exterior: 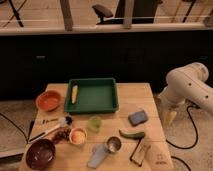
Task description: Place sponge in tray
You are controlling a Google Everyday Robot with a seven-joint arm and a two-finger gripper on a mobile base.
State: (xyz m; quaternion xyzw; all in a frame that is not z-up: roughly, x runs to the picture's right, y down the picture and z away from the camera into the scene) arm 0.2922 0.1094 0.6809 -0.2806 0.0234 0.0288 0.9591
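A blue-grey sponge [137, 117] lies flat on the wooden table [135, 92], to the right of centre. The green tray [108, 106] stands at the back middle of the table, with a yellow corn cob [74, 93] lying along its left side. My gripper [170, 118] hangs from the white arm [187, 85] just off the table's right edge. It points down, right of the sponge and level with it, and holds nothing.
An orange bowl [48, 100] stands left of the tray. In front are a green cup [95, 123], a green pepper [132, 134], a metal cup [113, 144], a small orange bowl [77, 135], a dark bowl [40, 153], a brush [50, 131] and a packet [141, 151].
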